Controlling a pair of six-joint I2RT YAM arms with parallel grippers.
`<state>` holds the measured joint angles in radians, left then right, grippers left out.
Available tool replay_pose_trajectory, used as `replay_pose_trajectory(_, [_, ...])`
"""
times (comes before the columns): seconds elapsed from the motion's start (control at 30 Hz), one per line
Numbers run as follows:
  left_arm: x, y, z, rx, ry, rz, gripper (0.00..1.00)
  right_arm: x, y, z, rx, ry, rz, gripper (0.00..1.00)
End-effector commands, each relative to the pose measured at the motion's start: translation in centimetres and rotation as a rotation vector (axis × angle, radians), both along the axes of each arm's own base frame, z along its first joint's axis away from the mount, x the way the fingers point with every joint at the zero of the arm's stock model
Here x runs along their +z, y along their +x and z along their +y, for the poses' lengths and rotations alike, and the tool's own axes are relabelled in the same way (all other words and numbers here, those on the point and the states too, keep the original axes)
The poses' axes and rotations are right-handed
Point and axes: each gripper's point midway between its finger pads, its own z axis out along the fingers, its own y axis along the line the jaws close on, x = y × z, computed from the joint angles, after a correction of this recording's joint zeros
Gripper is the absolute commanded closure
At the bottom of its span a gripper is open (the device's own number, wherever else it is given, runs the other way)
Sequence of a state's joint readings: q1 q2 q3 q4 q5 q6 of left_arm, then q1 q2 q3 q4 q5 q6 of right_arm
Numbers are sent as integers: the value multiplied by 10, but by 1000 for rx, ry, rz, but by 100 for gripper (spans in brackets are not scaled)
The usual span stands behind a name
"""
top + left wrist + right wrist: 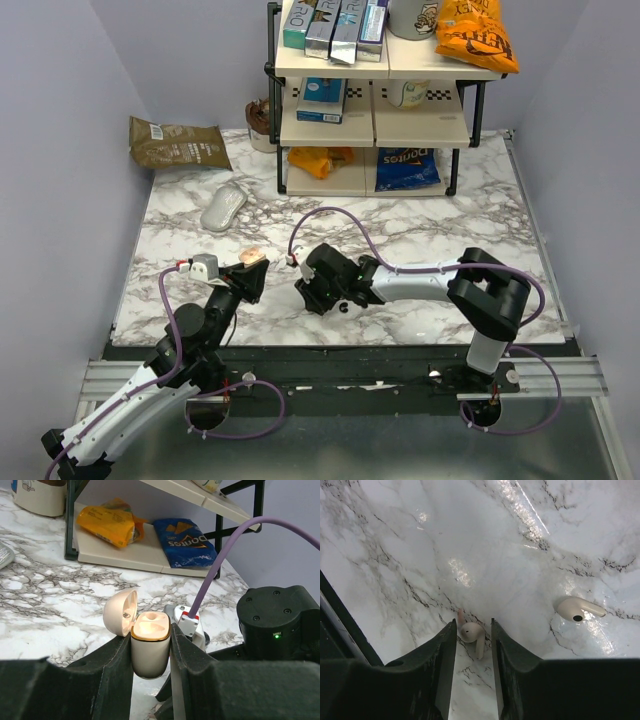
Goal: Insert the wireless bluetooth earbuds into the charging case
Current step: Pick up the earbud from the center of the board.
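White marble-patterned table with grey veins lay under both arms. Nearest the left wrist camera, the left tool was clamped on a cream oval plastic charging case with a gold rim. The case stood upright between the tool's black fingers, its hinged lid swung open towards the tool's left. The right tool pointed down at the table, its jaws narrowly parted to either side of a small white stemmed plastic earbud; whether they pressed on it could not be told. A second white stemmed earbud lay flat on the table off to that tool's right, well apart from it. Beyond the left tool stood a black-framed shelf rack, with a blue crisp bag and a yellow snack bag on its lowest board.
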<state>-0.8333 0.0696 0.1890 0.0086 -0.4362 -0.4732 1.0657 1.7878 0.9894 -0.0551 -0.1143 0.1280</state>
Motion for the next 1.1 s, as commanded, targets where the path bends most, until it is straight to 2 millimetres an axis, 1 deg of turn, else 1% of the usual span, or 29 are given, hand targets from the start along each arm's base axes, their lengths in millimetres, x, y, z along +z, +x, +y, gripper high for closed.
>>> replay_pose_trajectory(0.0, [15, -1, 6, 21, -34, -21, 100, -11, 0, -2, -2, -49, -17, 61])
replay_pose_trajectory(0.17, [14, -1, 6, 21, -33, -20, 100, -13, -3, -7, -8, -60, -14, 65])
replay_pose_trajectory(0.27, [13, -1, 6, 22, -31, -18, 100, -14, -3, -9, -21, -65, -15, 71])
replay_pose_trajectory(0.3, [12, -1, 6, 20, -28, -15, 100, -14, -2, -10, -27, -66, -16, 76])
replay_pose_trajectory(0.37, [12, -1, 6, 22, -30, -14, 100, -13, -1, -11, -47, -65, -15, 79])
replay_pose_trajectory(0.43, [12, 0, 5, 20, -27, -12, 100, -12, 2, -12, -75, -66, -20, 85])
replay_pose_trajectory(0.5, [12, 0, 5, 20, -29, -13, 100, -10, 2, -11, -112, -54, -8, 88])
replay_pose_trajectory(0.53, [12, 0, 5, 20, -27, -12, 100, -7, 7, -12, -141, -55, -24, 91])
replay_pose_trajectory(0.7, [15, 1, 4, 22, -28, -14, 100, -1, 14, -17, -229, -42, -32, 99])
replay_pose_trajectory(0.77, [15, 2, 4, 24, -24, -12, 100, 5, 19, -19, -264, -31, -45, 99])
replay_pose_trajectory(0.87, [15, 3, 3, 25, -23, -9, 100, 8, 27, -26, -327, -23, -49, 99])
replay_pose_trajectory(0.97, [16, 4, 1, 24, -20, -10, 100, 17, 34, -33, -386, 10, -51, 99])
replay_pose_trajectory(1.0, [18, 4, 1, 22, -22, -14, 100, 27, 37, -34, -400, 35, -56, 99])
replay_pose_trajectory(1.03, [16, 4, 0, 20, -13, -11, 100, 28, 38, -38, -414, 45, -60, 99])
replay_pose_trajectory(1.07, [19, 5, 0, 22, -18, -16, 100, 35, 41, -40, -437, 66, -63, 99])
